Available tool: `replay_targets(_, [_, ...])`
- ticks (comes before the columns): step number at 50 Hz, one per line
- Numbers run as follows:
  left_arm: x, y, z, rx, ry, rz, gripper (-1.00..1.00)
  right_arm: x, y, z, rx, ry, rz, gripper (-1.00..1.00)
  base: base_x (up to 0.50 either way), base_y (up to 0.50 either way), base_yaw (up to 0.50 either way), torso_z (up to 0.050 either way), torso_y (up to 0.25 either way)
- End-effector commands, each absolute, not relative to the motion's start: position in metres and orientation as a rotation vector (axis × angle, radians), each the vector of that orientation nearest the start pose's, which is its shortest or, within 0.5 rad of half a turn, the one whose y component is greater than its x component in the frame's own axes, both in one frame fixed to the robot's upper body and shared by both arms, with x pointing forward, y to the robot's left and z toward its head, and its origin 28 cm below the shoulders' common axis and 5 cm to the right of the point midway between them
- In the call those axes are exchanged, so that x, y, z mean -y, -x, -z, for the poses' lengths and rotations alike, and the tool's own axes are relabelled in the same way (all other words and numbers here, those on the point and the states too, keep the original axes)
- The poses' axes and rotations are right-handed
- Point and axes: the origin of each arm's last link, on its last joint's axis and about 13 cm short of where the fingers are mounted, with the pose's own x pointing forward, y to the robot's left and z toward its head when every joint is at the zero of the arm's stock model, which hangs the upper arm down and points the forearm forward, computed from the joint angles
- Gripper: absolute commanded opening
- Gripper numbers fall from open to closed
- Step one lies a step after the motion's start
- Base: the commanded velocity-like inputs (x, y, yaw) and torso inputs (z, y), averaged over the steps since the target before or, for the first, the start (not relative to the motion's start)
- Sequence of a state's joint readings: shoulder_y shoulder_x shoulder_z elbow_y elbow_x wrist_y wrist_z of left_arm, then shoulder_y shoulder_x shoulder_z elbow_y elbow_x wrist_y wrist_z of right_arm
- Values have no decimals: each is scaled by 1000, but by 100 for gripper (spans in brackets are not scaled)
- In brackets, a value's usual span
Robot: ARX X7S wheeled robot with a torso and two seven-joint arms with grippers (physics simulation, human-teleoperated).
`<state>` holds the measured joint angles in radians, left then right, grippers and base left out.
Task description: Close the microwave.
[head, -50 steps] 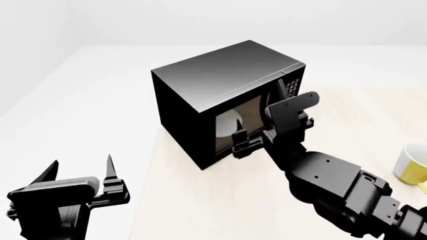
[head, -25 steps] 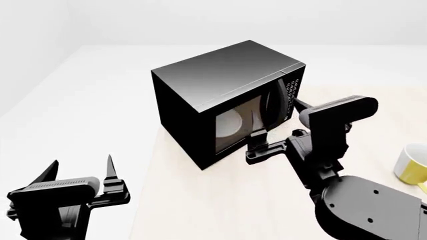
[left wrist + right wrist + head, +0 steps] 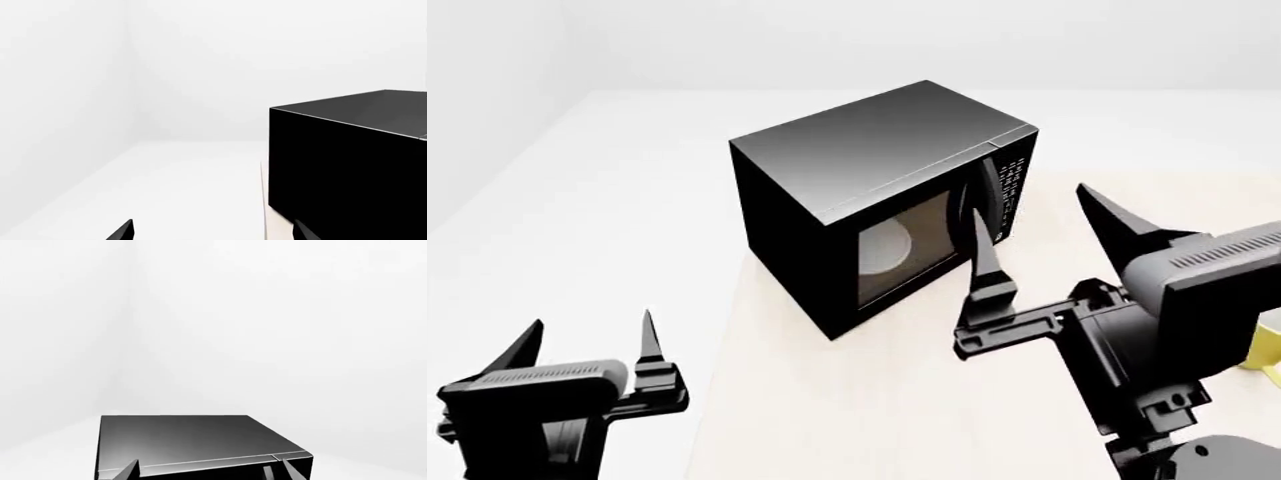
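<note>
The microwave (image 3: 874,160) stands on the tabletop as a black box, its windowed door lying flush against the front. The white plate (image 3: 888,246) shows through the window, with the curved handle (image 3: 966,205) and keypad (image 3: 1010,178) to its right. My right gripper (image 3: 1045,235) is open, raised in front of the door and apart from it. Its wrist view looks over the microwave's top (image 3: 193,440), with the gripper (image 3: 210,472) at the frame's edge. My left gripper (image 3: 587,338) hangs open and empty at lower left, off the table's side. In its wrist view the gripper (image 3: 213,235) faces the microwave's side wall (image 3: 347,165).
The beige tabletop (image 3: 827,410) ends in an edge running along the left of the microwave. A yellow mug (image 3: 1269,345) sits at the far right, partly hidden behind my right arm. White floor and walls surround the table.
My right gripper has drawn back from the microwave door toward me and risen, its fingers now pointing upward. The door looks flush now. The left arm has not moved.
</note>
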<state>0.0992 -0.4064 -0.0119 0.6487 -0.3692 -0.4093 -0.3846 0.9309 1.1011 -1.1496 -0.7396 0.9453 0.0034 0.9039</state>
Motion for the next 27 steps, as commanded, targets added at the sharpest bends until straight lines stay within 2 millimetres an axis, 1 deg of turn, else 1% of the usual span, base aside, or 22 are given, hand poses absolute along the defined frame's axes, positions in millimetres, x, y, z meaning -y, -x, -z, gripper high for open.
replay_targets(1, [-253, -173, -114, 123, -58, -157, 100, 122, -168, -214, 369, 109, -199, 100, 0, 0, 0, 0, 0])
replay_targets(2, [-253, -172, -114, 123, -58, -156, 100, 122, -164, -215, 381, 108, -200, 100, 0, 0, 0, 0, 0])
replay_targets(14, [-253, -173, -113, 124, -57, -152, 100, 125, -147, -215, 421, 83, -186, 100, 0, 0, 0, 0, 0])
replay_targets(27, [-253, -172, -114, 126, -55, -150, 100, 128, -127, -220, 472, 70, -192, 100, 0, 0, 0, 0, 0])
